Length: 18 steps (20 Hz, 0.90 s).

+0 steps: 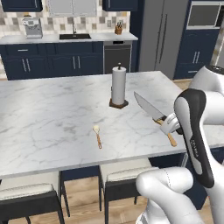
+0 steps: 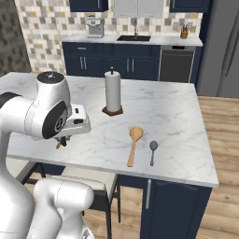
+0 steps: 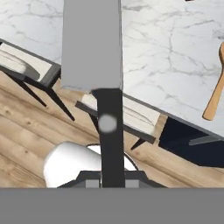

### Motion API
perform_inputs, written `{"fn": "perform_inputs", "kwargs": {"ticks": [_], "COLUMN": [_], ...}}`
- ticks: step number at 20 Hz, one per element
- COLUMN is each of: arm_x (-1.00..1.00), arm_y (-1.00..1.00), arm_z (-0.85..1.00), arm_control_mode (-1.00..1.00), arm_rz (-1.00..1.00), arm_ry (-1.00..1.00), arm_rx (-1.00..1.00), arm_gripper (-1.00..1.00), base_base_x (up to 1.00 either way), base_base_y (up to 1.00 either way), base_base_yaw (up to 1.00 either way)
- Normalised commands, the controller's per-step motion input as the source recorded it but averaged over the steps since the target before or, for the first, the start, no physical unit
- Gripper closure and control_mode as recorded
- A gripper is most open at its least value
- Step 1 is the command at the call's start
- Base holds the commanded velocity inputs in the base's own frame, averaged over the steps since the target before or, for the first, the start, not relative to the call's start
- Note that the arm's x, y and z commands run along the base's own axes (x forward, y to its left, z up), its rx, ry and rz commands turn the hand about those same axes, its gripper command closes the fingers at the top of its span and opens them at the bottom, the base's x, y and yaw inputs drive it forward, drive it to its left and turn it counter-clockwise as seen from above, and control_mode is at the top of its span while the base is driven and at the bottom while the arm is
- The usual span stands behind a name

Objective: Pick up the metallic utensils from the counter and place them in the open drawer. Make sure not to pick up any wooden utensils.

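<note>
The gripper [image 1: 171,124] is clamped on the black handle of the kitchen knife [image 1: 148,107], held clear above the marble counter [image 1: 52,118], blade running straight out from the fingers and pointing toward the paper towel roll [image 1: 118,85]. On the counter, the metal spoon [image 2: 152,151] lies beside the large wooden spoon [image 2: 134,144], handles toward the near edge.

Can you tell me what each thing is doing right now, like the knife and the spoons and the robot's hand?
Kitchen knife: lifted off the counter, held by its black handle, blade pointing up and away.
Gripper: shut on the knife handle.
Metal spoon: lying flat on the counter, untouched.
Large wooden spoon: lying flat beside the metal spoon, apart from it.
Small wooden spoon: lying flat, alone.
Paper towel roll: standing upright.
</note>
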Motion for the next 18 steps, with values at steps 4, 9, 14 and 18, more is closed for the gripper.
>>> {"fn": "perform_inputs", "kwargs": {"ticks": [4, 9, 14, 18], "arm_x": [0.00, 0.00, 0.00, 0.00], "arm_y": [0.00, 0.00, 0.00, 0.00], "arm_z": [0.00, 0.00, 0.00, 0.00], "arm_control_mode": [-1.00, 1.00, 1.00, 1.00], "arm_rz": [0.00, 0.00, 0.00, 0.00], "arm_ry": [0.00, 0.00, 0.00, 0.00], "arm_rx": [0.00, 0.00, 0.00, 0.00], "arm_gripper": [1.00, 1.00, 1.00, 1.00], "base_base_x": [0.00, -0.33, -0.50, 0.01], "base_base_y": [0.00, -0.07, -0.12, -0.59], "base_base_yaw": [0.00, -0.12, -0.50, -0.65]}}
